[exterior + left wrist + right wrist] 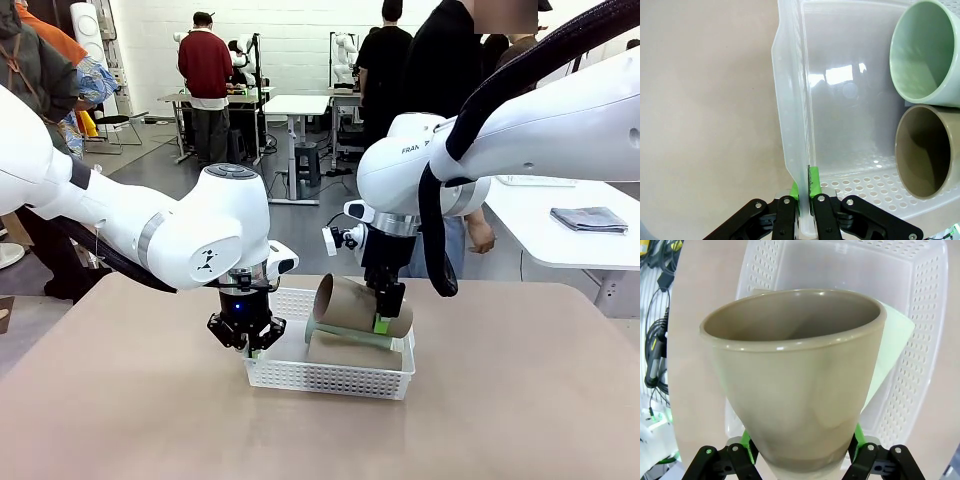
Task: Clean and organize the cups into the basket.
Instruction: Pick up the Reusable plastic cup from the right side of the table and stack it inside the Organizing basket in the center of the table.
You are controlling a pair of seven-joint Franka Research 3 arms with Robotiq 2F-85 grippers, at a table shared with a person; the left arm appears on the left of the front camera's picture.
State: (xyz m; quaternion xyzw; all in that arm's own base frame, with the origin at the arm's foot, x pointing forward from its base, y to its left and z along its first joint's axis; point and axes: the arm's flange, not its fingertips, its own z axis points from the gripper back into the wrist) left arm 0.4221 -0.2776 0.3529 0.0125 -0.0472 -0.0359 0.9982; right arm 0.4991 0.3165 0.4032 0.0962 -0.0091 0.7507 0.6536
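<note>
since two cups already lie in the white basket (pixel 330 380) — a mint green cup (pixel 927 50) and a tan cup (pixel 927 150) — it's well along. right gripper (pixel 385 318) clamps a third tan cup (pixel 355 305) just above them; left gripper (pixel 247 343) pinches the basket's left wall.

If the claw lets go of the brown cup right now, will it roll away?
Probably not far. The tan cup in the right claw lies sideways over the white basket, so it would likely drop onto the green cup and stay walled in. Round and tapered, it might rock or curve. It looks hard, probably not floppy.
</note>
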